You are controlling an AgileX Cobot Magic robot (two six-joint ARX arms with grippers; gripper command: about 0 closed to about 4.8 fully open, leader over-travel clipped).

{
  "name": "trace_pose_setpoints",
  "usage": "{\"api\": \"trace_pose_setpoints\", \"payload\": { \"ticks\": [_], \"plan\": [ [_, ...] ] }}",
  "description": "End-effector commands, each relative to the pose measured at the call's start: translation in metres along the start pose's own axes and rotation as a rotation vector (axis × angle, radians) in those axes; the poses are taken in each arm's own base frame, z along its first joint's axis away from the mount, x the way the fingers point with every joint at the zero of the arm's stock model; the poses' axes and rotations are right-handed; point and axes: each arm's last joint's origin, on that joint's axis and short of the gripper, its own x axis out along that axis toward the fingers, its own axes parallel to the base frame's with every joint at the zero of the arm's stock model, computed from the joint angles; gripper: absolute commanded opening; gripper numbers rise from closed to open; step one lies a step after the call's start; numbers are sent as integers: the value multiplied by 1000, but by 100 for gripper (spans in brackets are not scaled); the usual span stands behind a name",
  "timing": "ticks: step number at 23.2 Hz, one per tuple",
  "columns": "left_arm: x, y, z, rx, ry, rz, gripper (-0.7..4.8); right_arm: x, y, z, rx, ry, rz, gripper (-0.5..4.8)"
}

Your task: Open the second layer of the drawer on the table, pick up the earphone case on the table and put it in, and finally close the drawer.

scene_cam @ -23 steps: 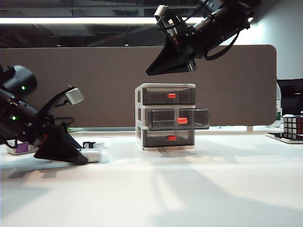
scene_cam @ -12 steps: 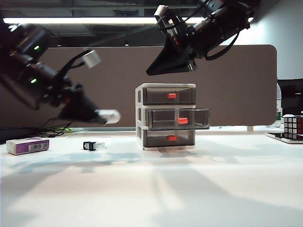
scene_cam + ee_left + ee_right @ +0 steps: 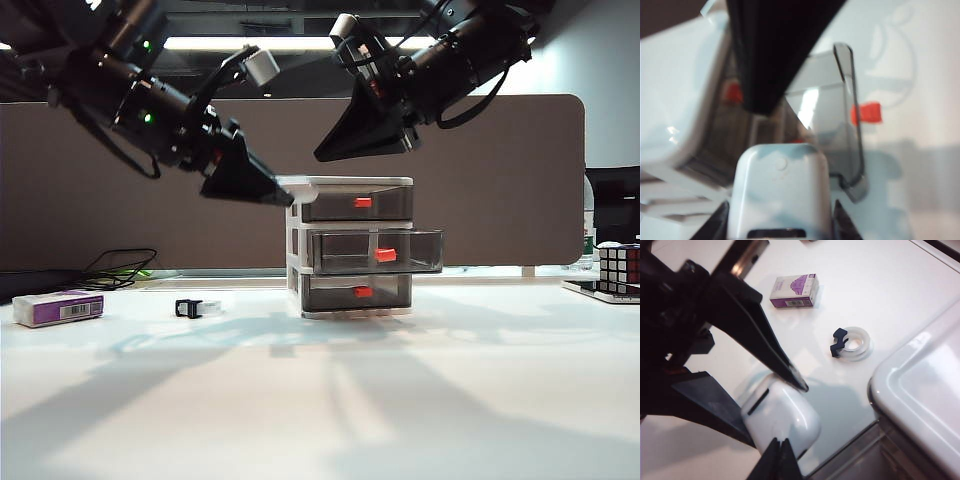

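On bench (image 3: 420,400), centre: three-tier drawer (image 3: 350,246), white frame, smoky trays, red handles. Second layer of the drawer (image 3: 378,252) pulled out past its neighbours, so open to receive from above; top and bottom tiers shut.

Above cabinet's near-left corner, level with top tier: left tool (image 3: 290,190), jaws partly closed on earphone case (image 3: 781,192), white and glossy, pinched between two dark fingers (image 3: 765,345); case carried clear of bench, just short of the open tray, judged ready for lowering in.

Higher, over cabinet top: right tool (image 3: 350,145), fingertips pressed together, nothing held; parked aloft, probably to leave the approach free and await closing of the tray.

Bench, left side, well apart from cabinet: white-and-purple box (image 3: 58,307); small black clip with clear ring (image 3: 197,308). Far right edge: colour-tile cube (image 3: 620,266).
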Motion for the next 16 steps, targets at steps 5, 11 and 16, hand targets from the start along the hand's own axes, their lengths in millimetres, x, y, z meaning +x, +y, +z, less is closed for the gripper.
{"api": "trace_pose_setpoints", "payload": {
  "ticks": [5,11,16],
  "plan": [
    [7,5,16,18,-63,29,57,-15,1,10,-28,-49,-25,-5],
    [27,5,15,-24,-79,8,57,-21,4,16,-49,-80,-37,-5],
    [42,6,23,-33,-81,3,57,-21,4,16,-43,-80,-36,-5]
  ]
}}
